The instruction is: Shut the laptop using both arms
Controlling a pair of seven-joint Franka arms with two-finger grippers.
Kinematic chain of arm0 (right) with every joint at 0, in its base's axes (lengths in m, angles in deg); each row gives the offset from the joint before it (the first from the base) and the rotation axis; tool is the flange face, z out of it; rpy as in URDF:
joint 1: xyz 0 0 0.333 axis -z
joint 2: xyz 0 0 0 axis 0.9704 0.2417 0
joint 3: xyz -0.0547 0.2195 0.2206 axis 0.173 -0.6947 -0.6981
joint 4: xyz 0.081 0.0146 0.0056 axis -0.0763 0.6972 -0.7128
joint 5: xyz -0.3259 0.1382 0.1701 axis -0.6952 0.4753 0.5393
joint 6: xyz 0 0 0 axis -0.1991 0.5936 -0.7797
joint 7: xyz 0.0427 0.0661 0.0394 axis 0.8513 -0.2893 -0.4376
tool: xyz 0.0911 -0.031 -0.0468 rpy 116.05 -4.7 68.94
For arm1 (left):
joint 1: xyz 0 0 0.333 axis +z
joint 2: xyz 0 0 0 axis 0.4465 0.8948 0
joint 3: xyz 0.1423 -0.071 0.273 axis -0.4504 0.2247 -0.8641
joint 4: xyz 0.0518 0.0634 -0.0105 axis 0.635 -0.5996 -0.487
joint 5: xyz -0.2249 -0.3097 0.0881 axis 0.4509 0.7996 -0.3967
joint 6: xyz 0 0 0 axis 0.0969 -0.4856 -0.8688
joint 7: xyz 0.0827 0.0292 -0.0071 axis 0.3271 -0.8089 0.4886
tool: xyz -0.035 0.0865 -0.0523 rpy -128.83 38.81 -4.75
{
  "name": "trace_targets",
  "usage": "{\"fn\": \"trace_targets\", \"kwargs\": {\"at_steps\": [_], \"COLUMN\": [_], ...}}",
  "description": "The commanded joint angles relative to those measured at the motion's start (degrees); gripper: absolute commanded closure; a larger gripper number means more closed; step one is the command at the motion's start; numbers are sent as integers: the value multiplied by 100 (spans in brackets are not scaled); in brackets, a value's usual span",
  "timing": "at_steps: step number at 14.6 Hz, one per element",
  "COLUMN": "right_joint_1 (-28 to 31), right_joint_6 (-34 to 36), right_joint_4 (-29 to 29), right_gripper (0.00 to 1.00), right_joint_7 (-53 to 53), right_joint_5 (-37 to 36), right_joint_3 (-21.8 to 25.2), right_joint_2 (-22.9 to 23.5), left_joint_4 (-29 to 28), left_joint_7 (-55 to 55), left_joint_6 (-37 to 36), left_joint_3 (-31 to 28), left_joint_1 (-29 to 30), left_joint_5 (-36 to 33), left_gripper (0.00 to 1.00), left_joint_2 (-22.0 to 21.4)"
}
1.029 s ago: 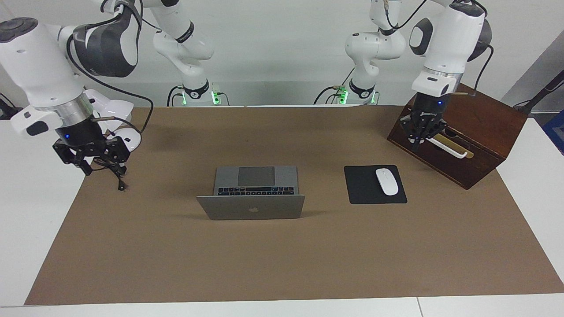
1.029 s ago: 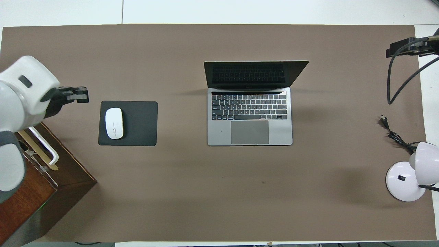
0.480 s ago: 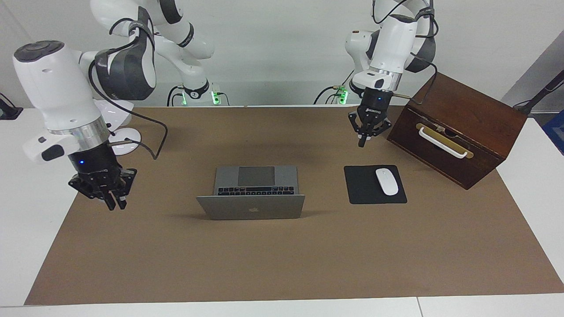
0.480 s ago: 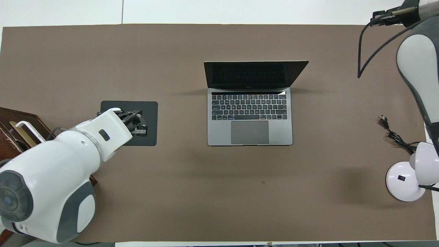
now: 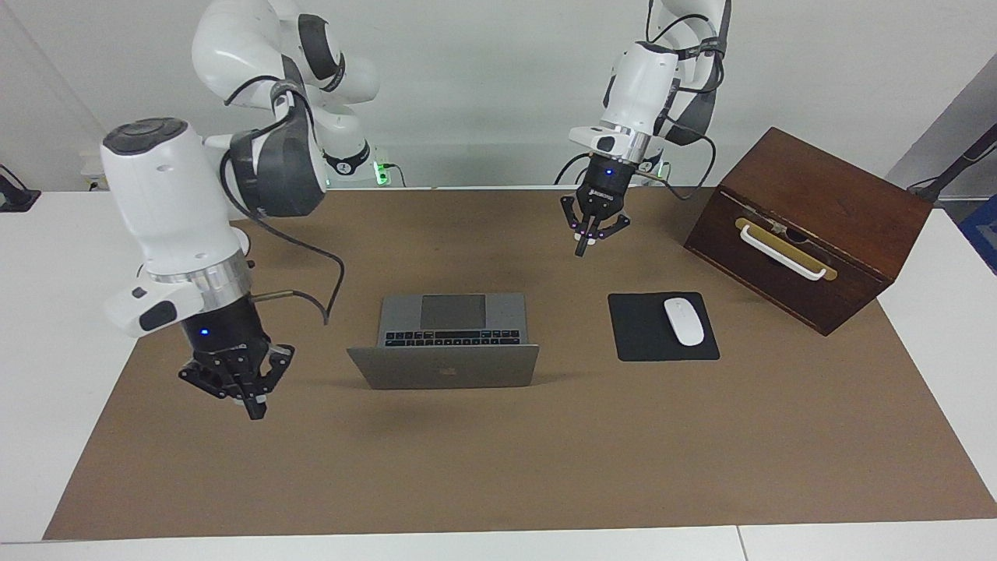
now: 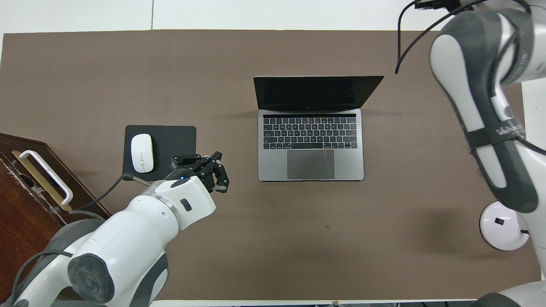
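Observation:
The silver-grey laptop stands open in the middle of the brown mat, its lid upright with the apple logo showing; its keyboard and trackpad show in the overhead view. My left gripper hangs shut and empty in the air, over the mat between the mouse pad and the laptop. My right gripper hangs shut and empty in the air over the mat beside the laptop, toward the right arm's end. Neither gripper touches the laptop.
A black mouse pad with a white mouse lies beside the laptop toward the left arm's end. A dark wooden box with a white handle stands past it. A white lamp base sits at the right arm's end.
Both arms have swung in toward the laptop. The left gripper went from the wooden box to beside the mouse pad. The right gripper went from the lamp's cord toward the laptop's lid.

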Motion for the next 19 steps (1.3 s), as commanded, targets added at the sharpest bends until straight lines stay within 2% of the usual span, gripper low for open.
{"fn": "trace_targets", "kwargs": {"at_steps": [1, 5, 7, 15, 19], "right_joint_1": [-456, -1212, -1397, -1512, -1512], "right_joint_6": [-203, -423, -397, 42, 867], "right_joint_4": [-448, -457, -457, -440, -440], "right_gripper": [100, 100, 100, 100, 100], "right_joint_7": [402, 1123, 1247, 1634, 1660], "right_joint_5": [-339, -498, -498, -367, -34], "right_joint_3": [45, 335, 344, 90, 36], "right_joint_2": [499, 790, 817, 782, 729], "left_joint_4": [-47, -47, -47, -20, -38], "left_joint_7": [-7, -15, -32, -94, -111], "left_joint_6": [939, 1959, 2129, 3296, 3342], "left_joint_3": [-101, -101, -101, -110, -110], "left_joint_1": [-430, -659, -669, -923, -967], "left_joint_5": [83, 83, 74, 74, 74], "left_gripper": [100, 100, 100, 100, 100], "left_joint_2": [619, 1428, 1571, 2616, 2722]}}
